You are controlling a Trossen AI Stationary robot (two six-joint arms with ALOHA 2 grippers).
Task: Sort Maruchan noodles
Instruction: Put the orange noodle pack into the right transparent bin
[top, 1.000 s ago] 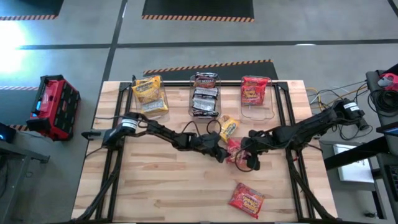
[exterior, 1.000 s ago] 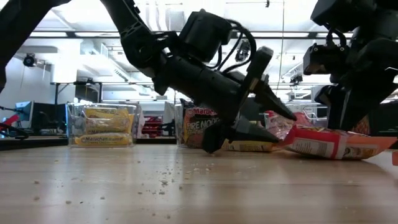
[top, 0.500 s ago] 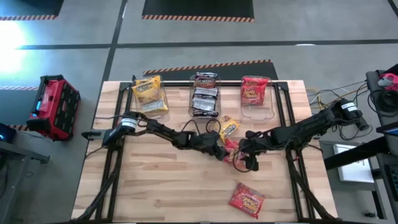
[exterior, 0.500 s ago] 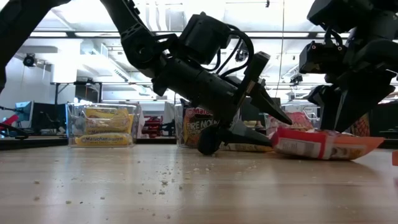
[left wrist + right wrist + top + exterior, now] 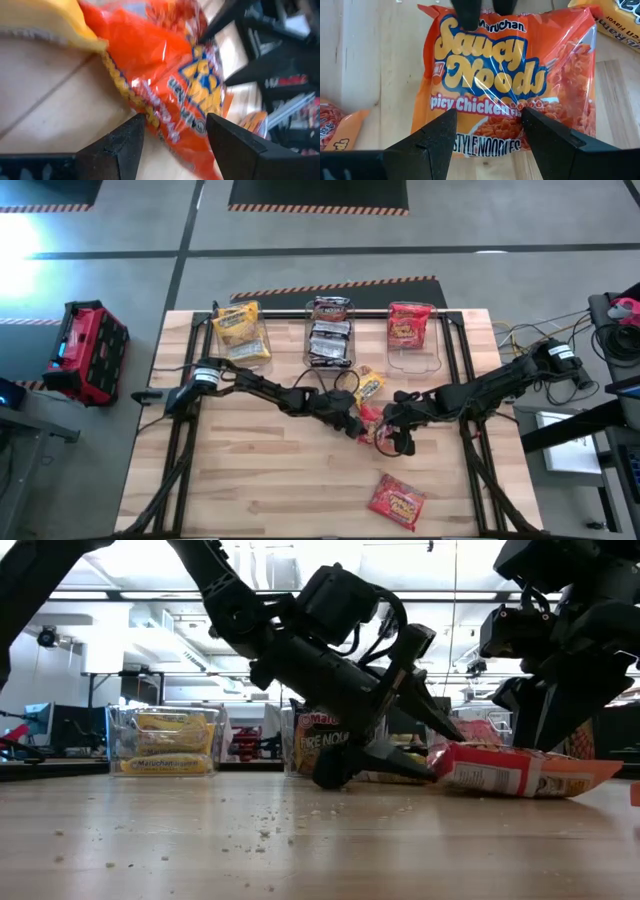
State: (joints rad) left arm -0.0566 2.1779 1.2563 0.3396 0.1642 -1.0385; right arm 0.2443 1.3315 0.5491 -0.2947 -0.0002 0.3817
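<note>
Both arms meet at table centre over one red packet [image 5: 374,423] — an orange-red wrapper printed "Saucy Noods, Spicy Chicken" [image 5: 507,80]. It lies on the wood, its far edge beside a yellow packet [image 5: 367,385].

Left gripper [image 5: 357,427]: reaches in from the left, low and tilted down. In its wrist view the two fingers [image 5: 117,145] stand apart with the packet's edge [image 5: 170,95] between them; the fingers do not press the wrapper — released, nothing grasped. In the low view its tips sit at the packet's left end [image 5: 505,770].

Right gripper [image 5: 393,438]: comes in from the right, directly above the same packet. Its fingers [image 5: 432,137] are spread wide to either side of the wrapper, not clenched. The left gripper's fingertips show at the packet's far edge in this view.

Other packets:
- second red packet [image 5: 397,500], alone near the front edge, right of centre.
- far row, three clear bins: left bin [image 5: 262,352] holds yellow packets [image 5: 238,326], middle bin [image 5: 350,308] holds dark packets [image 5: 329,340], right bin [image 5: 425,358] holds one red packet [image 5: 408,325].

Table [image 5: 260,470]: light wood planks, with crumbs scattered near the front in the low view.
</note>
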